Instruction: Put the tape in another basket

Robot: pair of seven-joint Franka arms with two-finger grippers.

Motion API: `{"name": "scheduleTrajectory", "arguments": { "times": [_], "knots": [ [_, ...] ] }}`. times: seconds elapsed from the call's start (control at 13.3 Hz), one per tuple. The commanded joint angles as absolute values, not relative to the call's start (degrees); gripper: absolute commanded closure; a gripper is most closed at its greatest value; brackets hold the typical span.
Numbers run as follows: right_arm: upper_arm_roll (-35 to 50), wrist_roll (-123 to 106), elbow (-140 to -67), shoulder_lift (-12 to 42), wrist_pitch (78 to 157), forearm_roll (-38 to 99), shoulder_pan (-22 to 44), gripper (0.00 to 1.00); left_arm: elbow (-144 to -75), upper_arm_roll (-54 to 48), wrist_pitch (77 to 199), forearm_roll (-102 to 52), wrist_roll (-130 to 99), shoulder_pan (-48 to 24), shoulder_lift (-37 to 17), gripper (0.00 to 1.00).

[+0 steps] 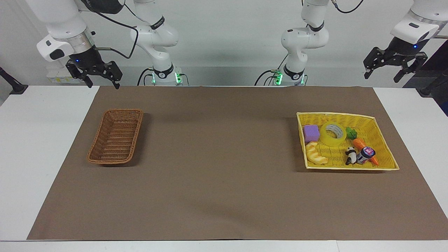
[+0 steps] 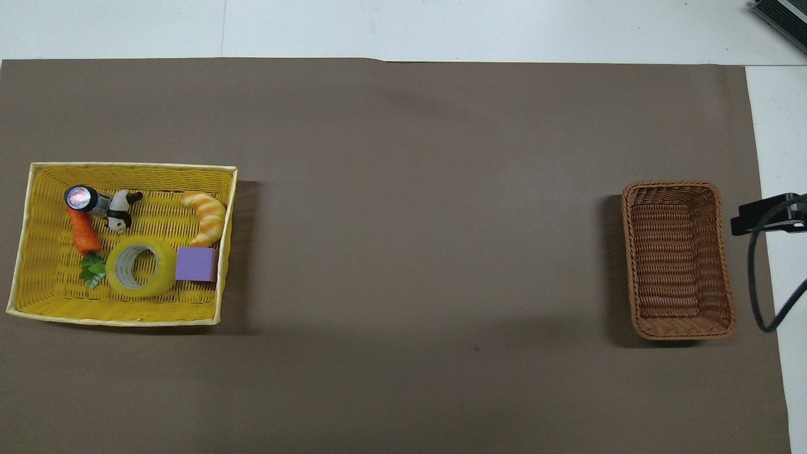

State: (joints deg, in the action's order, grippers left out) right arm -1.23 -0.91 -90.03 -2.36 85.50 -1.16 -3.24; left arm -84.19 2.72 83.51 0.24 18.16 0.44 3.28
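Note:
The tape, a translucent yellow roll with a grey-white core, lies flat in the yellow plastic basket at the left arm's end of the table, beside a purple block. The brown wicker basket stands empty at the right arm's end. My left gripper hangs open and empty, raised over the table's edge near the robots, clear of the yellow basket. My right gripper hangs open and empty, raised over the mat's corner near the wicker basket. Its tip shows beside that basket in the overhead view.
In the yellow basket with the tape lie a purple block, a croissant, a panda figure, a carrot and a small jar. A brown mat covers the table between the baskets.

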Motion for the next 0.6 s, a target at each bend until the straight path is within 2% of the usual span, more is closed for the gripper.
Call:
{"name": "scheduleTrajectory", "arguments": {
  "times": [0.0,0.53],
  "knots": [
    [-0.79,-0.44,-90.18,-2.72,86.04,-2.29,-3.52,0.00,-86.22,3.43,83.41,0.35,18.02,-0.44,5.19,0.00],
    [-0.70,-0.62,-90.61,-2.90,86.04,-1.93,-3.69,0.00,-86.04,2.20,83.42,0.18,17.67,-0.97,5.10,0.00]
  ]
}}
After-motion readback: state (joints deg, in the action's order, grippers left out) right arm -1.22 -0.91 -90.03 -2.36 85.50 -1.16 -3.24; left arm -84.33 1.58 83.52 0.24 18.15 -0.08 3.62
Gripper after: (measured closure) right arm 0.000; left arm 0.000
